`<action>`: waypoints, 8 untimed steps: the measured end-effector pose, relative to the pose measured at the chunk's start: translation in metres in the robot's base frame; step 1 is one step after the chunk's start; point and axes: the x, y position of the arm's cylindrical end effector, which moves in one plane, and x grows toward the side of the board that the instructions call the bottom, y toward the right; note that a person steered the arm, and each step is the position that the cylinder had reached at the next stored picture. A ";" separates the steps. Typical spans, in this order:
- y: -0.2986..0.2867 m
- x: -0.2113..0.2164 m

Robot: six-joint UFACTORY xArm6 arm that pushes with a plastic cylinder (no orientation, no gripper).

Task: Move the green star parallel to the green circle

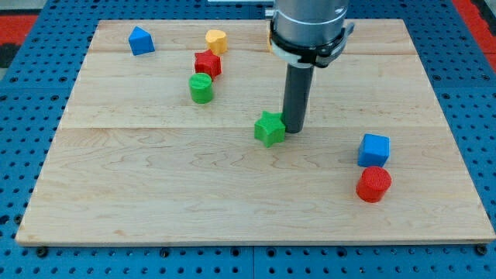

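The green star (269, 128) lies near the middle of the wooden board (155, 186). The green circle (201, 88), a short cylinder, stands up and to the view's left of it. My tip (294, 129) is on the board right at the star's right side, touching it or nearly so. The dark rod rises from there to the grey arm body at the view's top.
A red star-like block (208, 64) sits just above the green circle, a yellow block (216, 40) above that. A blue block (141, 40) is at the top left. A blue cube (374, 149) and a red cylinder (374, 184) stand together at the right.
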 end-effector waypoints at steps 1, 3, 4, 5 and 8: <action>-0.006 0.008; -0.040 0.013; -0.074 0.004; -0.084 0.003; -0.104 0.025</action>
